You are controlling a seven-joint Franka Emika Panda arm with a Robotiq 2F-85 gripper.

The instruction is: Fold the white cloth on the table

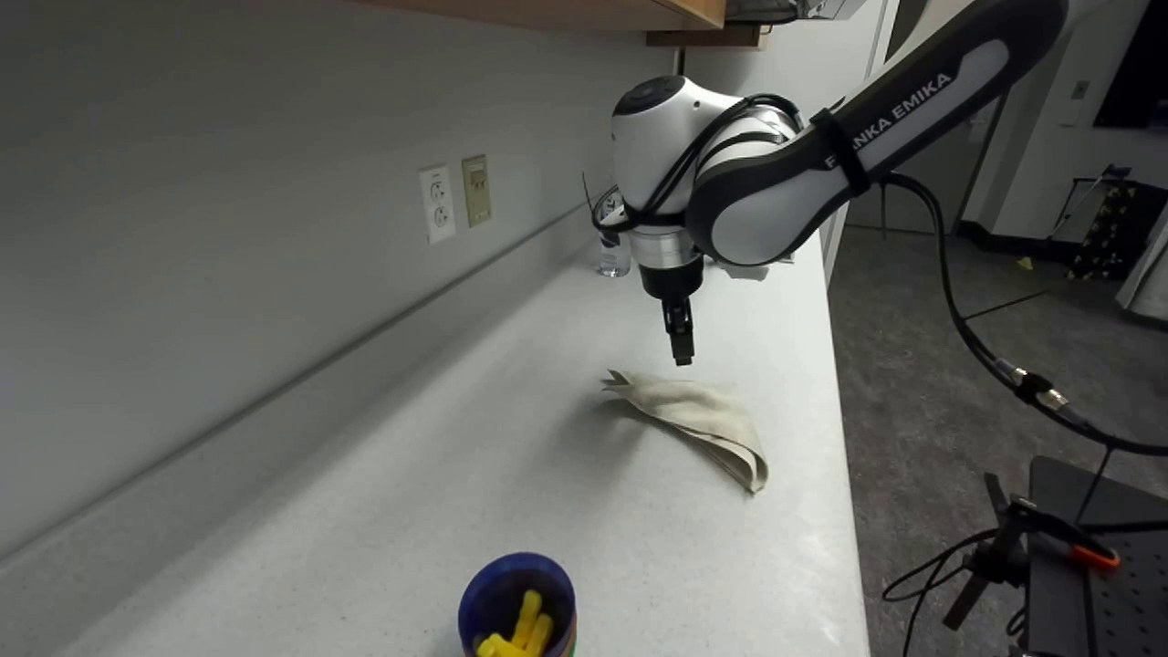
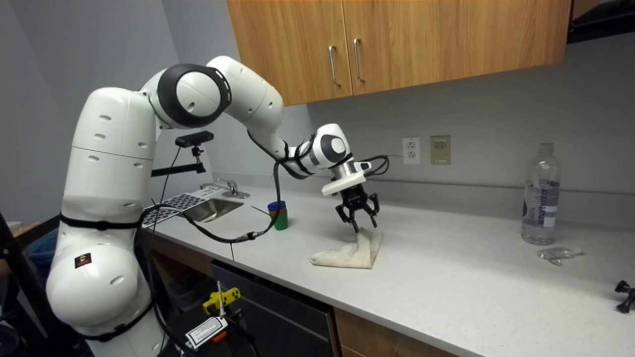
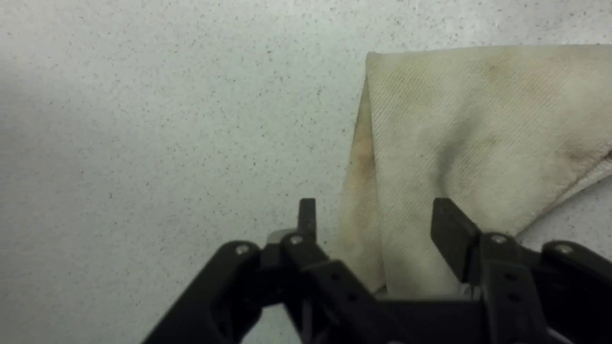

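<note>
The off-white cloth lies on the counter in a loose, layered fold, shown in both exterior views. In the wrist view the cloth fills the right side, with one layer's straight edge beside a lower layer that sticks out to the left. My gripper is open and points down above the cloth's wall-side part in the exterior views. In the wrist view the gripper's fingers are apart, the left over bare counter and the right over the cloth. Nothing is between them but a view of cloth and counter below.
Stacked coloured cups with yellow pieces inside stand on the white counter, near the sink. A water bottle and a small clear object are farther along. The wall and wooden cabinets bound the back.
</note>
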